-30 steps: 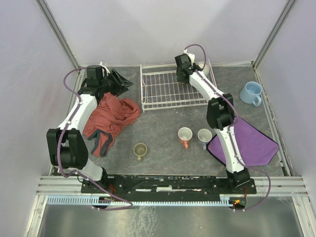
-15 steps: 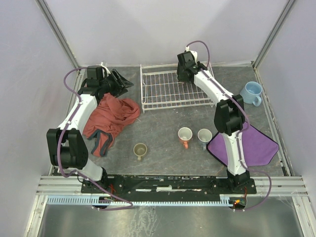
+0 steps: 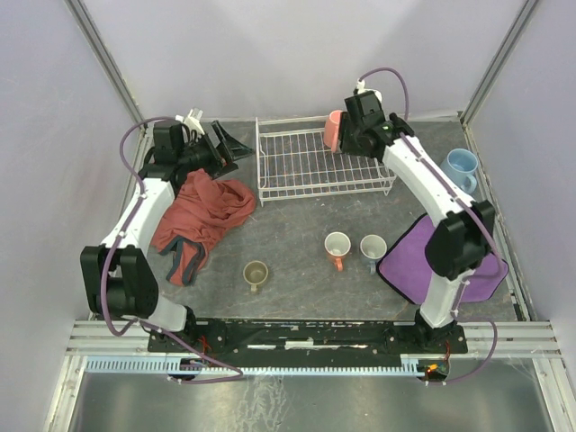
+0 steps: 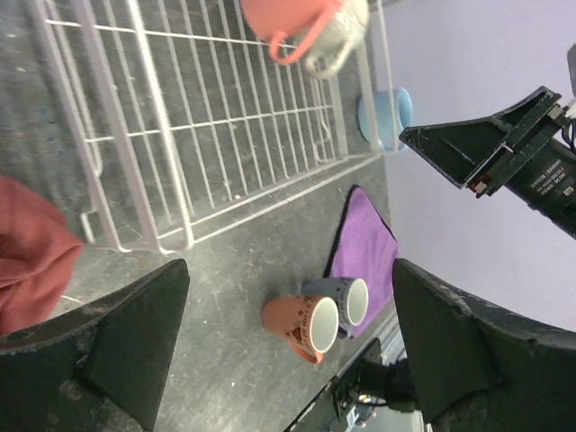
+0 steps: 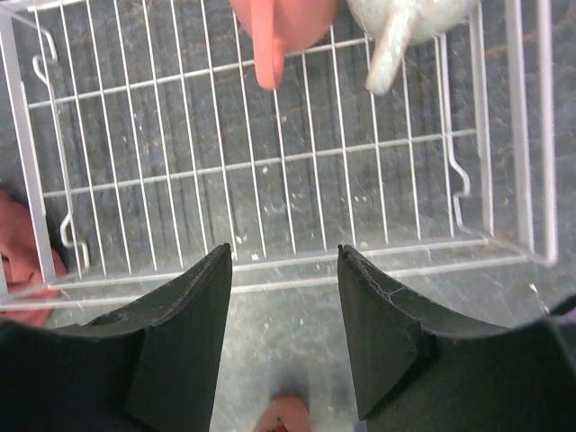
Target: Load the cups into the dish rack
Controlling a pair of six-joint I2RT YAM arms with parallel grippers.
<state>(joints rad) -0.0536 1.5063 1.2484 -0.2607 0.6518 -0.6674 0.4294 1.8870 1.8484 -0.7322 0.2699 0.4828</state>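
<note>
The white wire dish rack (image 3: 306, 171) stands at the back of the table. A salmon-orange cup (image 3: 333, 131) stands in its far right corner, and the wrist views show a cream cup (image 5: 405, 18) beside it. My right gripper (image 3: 358, 133) hovers open over that corner, apart from both cups, with nothing between its fingers (image 5: 180, 342). My left gripper (image 3: 225, 144) hangs wide open and empty left of the rack. On the table stand a white-and-orange cup (image 3: 337, 246), a grey-blue cup (image 3: 373, 247), an olive-green cup (image 3: 256, 274) and a light blue cup (image 3: 459, 169).
A red cloth (image 3: 202, 216) lies crumpled left of the rack, below my left gripper. A purple cloth (image 3: 417, 287) lies flat at the right, next to the grey-blue cup. Frame posts and walls close in the table's sides.
My right gripper has pulled back to the right from the rack's corner, uncovering the salmon-orange cup there. My left gripper has opened wide.
</note>
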